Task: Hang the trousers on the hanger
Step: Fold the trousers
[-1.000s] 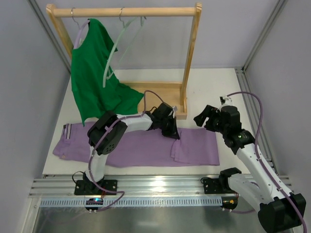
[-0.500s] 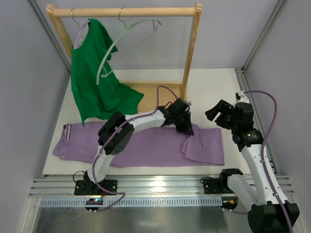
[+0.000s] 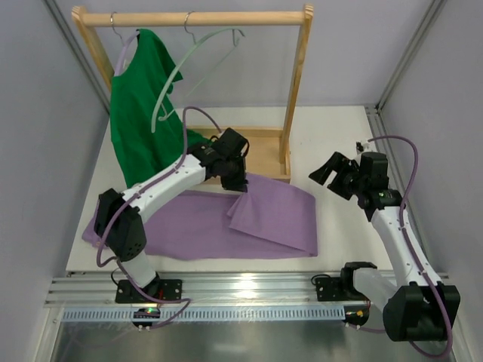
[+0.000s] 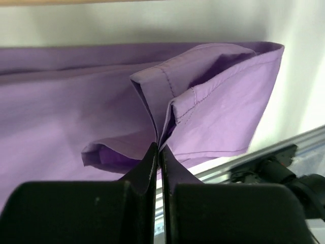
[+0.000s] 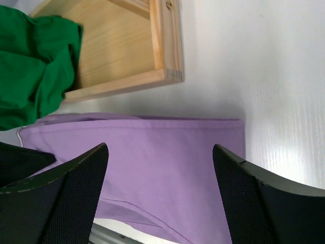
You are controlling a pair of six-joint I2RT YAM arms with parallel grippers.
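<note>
The lilac trousers lie flat across the table's front, with the leg ends pulled up and folded over at the right. My left gripper is shut on the hem of a trouser leg and holds it lifted just in front of the rack's base; the hem is pinched between my fingertips. My right gripper is open and empty, above the table to the right of the trousers. The pale grey-green hanger hangs bare and tilted from the wooden rail.
The wooden rack has a top rail, a right post and a tray base. A dark green shirt hangs on a lavender hanger at the rail's left. The grey cage walls stand on both sides.
My left gripper has moved left and back toward the rack's base, carrying the trouser leg end so the fabric folds over. The right gripper has shifted slightly left, still open.
</note>
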